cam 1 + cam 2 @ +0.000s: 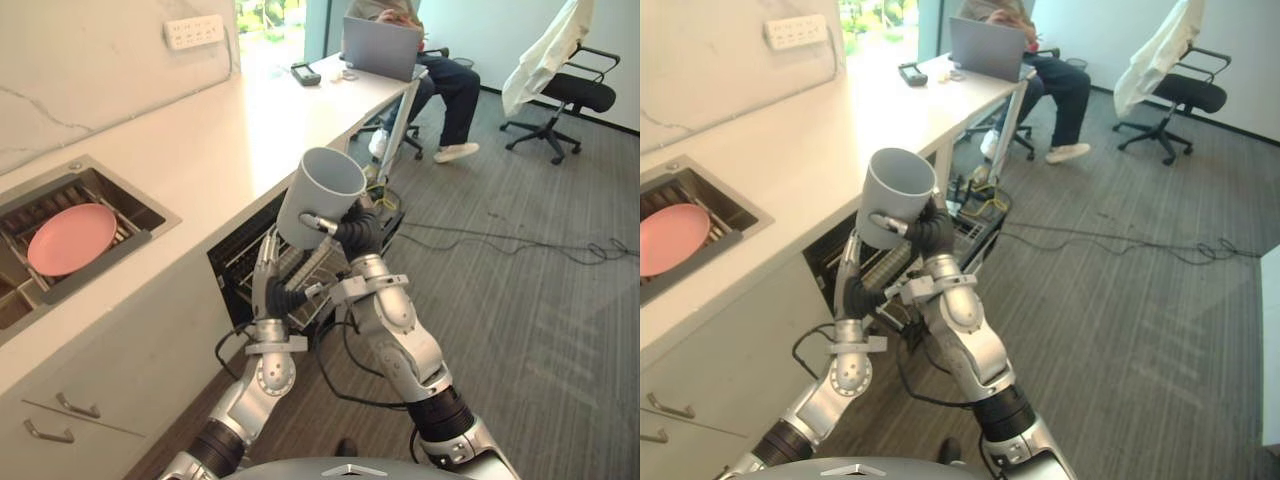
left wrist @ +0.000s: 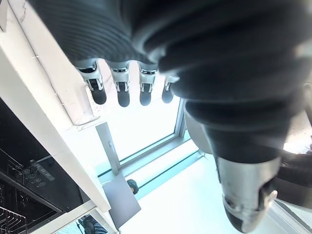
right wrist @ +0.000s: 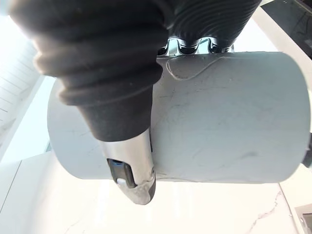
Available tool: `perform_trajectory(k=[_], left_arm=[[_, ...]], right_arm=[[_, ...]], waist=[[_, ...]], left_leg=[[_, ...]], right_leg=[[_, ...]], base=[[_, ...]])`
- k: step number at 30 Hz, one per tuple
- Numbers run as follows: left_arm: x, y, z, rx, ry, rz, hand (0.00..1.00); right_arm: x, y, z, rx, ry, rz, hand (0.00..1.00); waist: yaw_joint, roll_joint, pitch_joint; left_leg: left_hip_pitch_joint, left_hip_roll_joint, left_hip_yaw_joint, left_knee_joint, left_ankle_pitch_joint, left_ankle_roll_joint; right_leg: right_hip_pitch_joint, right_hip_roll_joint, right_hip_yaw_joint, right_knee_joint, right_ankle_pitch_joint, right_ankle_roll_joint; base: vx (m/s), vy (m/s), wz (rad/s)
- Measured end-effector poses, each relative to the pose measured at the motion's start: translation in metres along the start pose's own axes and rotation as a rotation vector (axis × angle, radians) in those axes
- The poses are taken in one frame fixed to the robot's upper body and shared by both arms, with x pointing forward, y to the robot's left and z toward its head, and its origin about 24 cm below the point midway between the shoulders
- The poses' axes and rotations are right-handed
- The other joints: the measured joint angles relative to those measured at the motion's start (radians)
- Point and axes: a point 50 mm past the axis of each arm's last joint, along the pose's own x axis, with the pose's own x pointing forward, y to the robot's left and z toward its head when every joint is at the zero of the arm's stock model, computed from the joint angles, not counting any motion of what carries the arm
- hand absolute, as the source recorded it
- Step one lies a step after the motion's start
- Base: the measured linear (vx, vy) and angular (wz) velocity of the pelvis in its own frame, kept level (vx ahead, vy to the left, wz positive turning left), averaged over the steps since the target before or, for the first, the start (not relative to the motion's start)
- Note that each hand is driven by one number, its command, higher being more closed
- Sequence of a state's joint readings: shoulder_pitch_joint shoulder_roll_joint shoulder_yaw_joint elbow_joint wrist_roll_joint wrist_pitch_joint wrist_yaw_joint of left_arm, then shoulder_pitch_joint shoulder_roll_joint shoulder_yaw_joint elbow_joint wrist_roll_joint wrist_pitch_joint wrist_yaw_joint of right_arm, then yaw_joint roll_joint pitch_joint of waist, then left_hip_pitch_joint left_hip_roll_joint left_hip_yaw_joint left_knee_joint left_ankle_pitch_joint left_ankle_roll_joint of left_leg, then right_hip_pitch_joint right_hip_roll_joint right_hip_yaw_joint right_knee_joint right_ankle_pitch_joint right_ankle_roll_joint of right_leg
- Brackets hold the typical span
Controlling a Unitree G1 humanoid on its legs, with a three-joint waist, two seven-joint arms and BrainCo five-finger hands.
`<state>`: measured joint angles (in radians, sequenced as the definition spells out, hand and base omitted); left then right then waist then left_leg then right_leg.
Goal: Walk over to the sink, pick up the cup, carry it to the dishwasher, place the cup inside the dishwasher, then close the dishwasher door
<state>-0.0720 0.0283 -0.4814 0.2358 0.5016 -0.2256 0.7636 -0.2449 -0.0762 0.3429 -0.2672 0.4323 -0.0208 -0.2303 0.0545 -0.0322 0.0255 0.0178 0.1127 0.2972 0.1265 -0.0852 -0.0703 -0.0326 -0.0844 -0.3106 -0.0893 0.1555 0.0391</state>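
A pale grey cup [image 1: 318,195] is held up in the air in front of the counter, mouth tilted up and toward the counter. My right hand [image 1: 352,232] is curled round its side; the right wrist view shows the thumb [image 3: 130,165] pressed on the cup's wall [image 3: 229,117]. Below and behind the cup is the open dishwasher [image 1: 248,262], a dark cavity under the counter with wire racks. My left hand [image 1: 268,275] is raised beside the cup with straight fingers [image 2: 121,90], holding nothing.
The sink [image 1: 110,205], set in the white counter [image 1: 230,130] at left, holds a pink plate [image 1: 70,238]. A person sits with a laptop [image 1: 380,47] at the counter's far end. An office chair [image 1: 565,95] stands at back right. Cables [image 1: 500,240] cross the grey floor.
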Motion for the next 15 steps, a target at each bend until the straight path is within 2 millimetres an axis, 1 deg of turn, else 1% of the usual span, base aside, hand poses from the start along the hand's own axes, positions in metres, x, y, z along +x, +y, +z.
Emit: perform_trajectory(k=[2, 3, 7, 9, 10, 11, 12, 13, 14, 15], left_arm=[[0.001, 0.001, -0.001, -0.004, 0.008, 0.009, 0.0], [0.002, 0.004, -0.002, -0.01, 0.019, 0.023, 0.0], [0.006, 0.008, -0.005, -0.047, 0.064, 0.06, 0.0], [0.004, 0.012, -0.013, -0.096, 0.13, 0.052, 0.0], [0.002, 0.014, -0.018, -0.124, 0.166, 0.033, 0.0], [0.001, 0.018, -0.027, -0.147, 0.208, 0.017, 0.0], [0.0, 0.021, -0.031, -0.155, 0.223, 0.015, 0.0], [0.002, 0.029, -0.039, -0.17, 0.249, 0.023, 0.0], [0.002, 0.038, -0.049, -0.194, 0.293, 0.028, 0.0], [0.002, 0.042, -0.055, -0.201, 0.318, 0.028, 0.0]], right_arm=[[0.001, -0.007, 0.003, -0.003, -0.013, -0.03, 1.0], [0.001, -0.014, 0.006, -0.004, -0.026, -0.067, 1.0], [0.001, -0.025, 0.009, -0.014, -0.036, -0.119, 1.0], [-0.001, -0.038, 0.009, -0.042, -0.03, -0.168, 1.0], [-0.002, -0.045, 0.009, -0.06, -0.026, -0.186, 1.0], [0.002, -0.055, 0.011, -0.109, -0.022, -0.209, 1.0], [0.006, -0.061, 0.012, -0.141, -0.02, -0.22, 1.0], [0.017, -0.074, 0.016, -0.194, -0.023, -0.245, 1.0], [0.03, -0.085, 0.024, -0.254, -0.037, -0.264, 1.0], [0.035, -0.09, 0.028, -0.282, -0.044, -0.275, 1.0]], waist=[[0.0, -0.003, 0.002], [0.0, -0.006, 0.004], [0.0, -0.011, 0.007], [-0.001, -0.017, 0.014], [-0.003, -0.021, 0.026], [-0.003, -0.026, 0.049], [-0.004, -0.029, 0.06], [0.0, -0.032, 0.094], [0.005, -0.03, 0.143], [0.007, -0.027, 0.165]], left_leg=[[0.0, 0.0, 0.0, -0.002, 0.003, 0.001], [0.0, 0.0, -0.001, -0.004, 0.005, 0.001], [0.0, 0.0, -0.006, -0.004, 0.007, 0.0], [-0.001, -0.001, -0.02, -0.003, 0.008, -0.001], [-0.008, 0.0, -0.029, 0.005, 0.008, -0.001], [-0.033, 0.0, -0.045, 0.026, 0.006, 0.001], [-0.056, 0.0, -0.052, 0.042, 0.005, 0.004], [-0.105, 0.002, -0.058, 0.072, 0.003, 0.005], [-0.144, 0.004, -0.062, 0.087, 0.003, 0.005], [-0.161, 0.005, -0.065, 0.09, 0.003, 0.005]], right_leg=[[0.0, 0.0, -0.001, 0.0, 0.0, 0.001], [0.0, 0.0, -0.003, 0.0, -0.001, 0.001], [0.002, -0.001, -0.006, 0.0, -0.001, 0.001], [0.008, -0.001, -0.017, 0.0, -0.002, 0.001], [0.011, -0.003, -0.028, 0.0, -0.003, 0.001], [0.001, -0.006, -0.035, 0.0, -0.002, 0.001], [-0.011, -0.008, -0.036, 0.0, 0.0, 0.0], [-0.041, -0.012, -0.051, 0.0, 0.0, -0.001], [-0.065, -0.017, -0.074, 0.0, -0.001, 0.001], [-0.075, -0.018, -0.085, 0.0, -0.004, 0.006]], base=[[0.0, 0.0, 0.0], [0.0, 0.0, 0.0], [0.0, 0.0, 0.01], [0.0, 0.003, 0.15], [-0.06, 0.025, 0.29], [-0.09, 0.034, 0.3], [-0.15, 0.041, 0.24], [-0.16, 0.028, 0.12], [-0.17, 0.022, 0.1], [-0.16, 0.012, 0.16]])
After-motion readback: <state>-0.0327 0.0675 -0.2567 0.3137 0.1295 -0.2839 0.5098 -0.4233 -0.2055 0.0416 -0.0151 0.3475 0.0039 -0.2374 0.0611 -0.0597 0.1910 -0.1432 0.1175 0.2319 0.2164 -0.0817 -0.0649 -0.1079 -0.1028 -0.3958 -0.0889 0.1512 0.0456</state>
